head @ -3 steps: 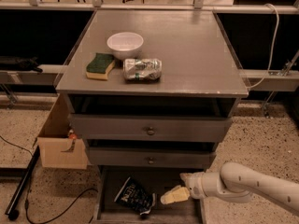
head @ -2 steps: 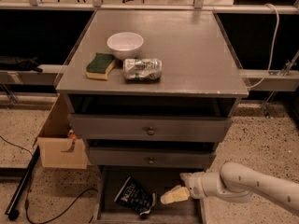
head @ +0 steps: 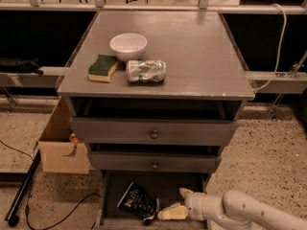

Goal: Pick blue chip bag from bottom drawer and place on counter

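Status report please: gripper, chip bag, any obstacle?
Gripper open, inside bottom drawer, beside blue chip bag. Bag on drawer floor, not gripped. Nothing between them.

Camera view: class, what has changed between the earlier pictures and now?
The gripper has sunk lower into the bottom drawer and edged left toward the chip bag, fingers open, holding nothing. The chip bag has not moved; nor have the bowl, sponge and can on the counter.

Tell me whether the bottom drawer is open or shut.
Open. The bottom drawer is pulled out with its dark floor exposed; the chip bag lies inside it, and the hand sits in the drawer beside the bag.
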`<state>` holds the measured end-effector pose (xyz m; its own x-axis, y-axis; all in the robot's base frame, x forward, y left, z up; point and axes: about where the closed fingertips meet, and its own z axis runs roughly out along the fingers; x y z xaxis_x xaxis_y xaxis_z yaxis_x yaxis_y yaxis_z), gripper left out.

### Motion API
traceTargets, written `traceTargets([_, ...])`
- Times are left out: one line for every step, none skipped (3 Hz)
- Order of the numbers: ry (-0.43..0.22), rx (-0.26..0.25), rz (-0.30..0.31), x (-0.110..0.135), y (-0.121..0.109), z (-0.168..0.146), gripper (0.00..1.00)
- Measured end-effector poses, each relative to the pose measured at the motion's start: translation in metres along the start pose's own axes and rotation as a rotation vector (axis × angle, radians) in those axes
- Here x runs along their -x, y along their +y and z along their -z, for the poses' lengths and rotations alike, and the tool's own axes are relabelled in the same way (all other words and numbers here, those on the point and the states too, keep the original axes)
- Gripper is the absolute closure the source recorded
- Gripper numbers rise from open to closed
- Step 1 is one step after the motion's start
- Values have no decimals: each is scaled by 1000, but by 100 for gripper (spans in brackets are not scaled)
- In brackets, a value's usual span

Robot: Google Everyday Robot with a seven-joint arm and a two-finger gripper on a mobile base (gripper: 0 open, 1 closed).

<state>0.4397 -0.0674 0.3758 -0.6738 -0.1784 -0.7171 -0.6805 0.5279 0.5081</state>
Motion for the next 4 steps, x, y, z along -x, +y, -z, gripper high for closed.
traceTargets([-32,9,-9,-12,1,-17,0])
traceTargets([-31,-31,84,-17,-7,-40,0])
traceTargets([-39,-62,112,-18,-13,-42,0])
traceTargets([-87,-98,181,-16,-13,-43,0])
